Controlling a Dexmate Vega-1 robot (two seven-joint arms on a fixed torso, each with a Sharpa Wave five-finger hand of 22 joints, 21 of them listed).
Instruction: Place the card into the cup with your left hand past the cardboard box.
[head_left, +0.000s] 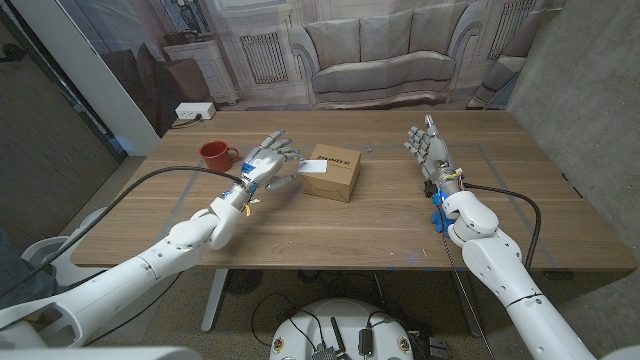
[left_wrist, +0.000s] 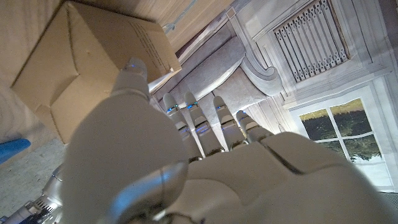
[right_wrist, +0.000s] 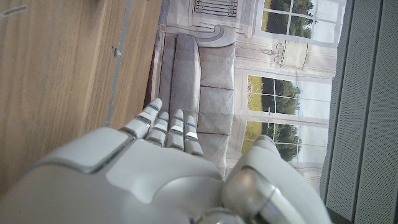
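card: one white card (head_left: 314, 168), long axis running across the table, one end toward the left hand, the other lying over the box's near-left top edge
box: one cardboard box (head_left: 334, 171), mid-table
cup: one red cup (head_left: 213, 154), left of the box and apart from it
left hand: left hand (head_left: 267, 164) between cup and box, fingers spread; fingertips are near the card's end, not yet pinching it
right hand: right hand (head_left: 427, 146) with fingers apart, holding nothing, well right of the box
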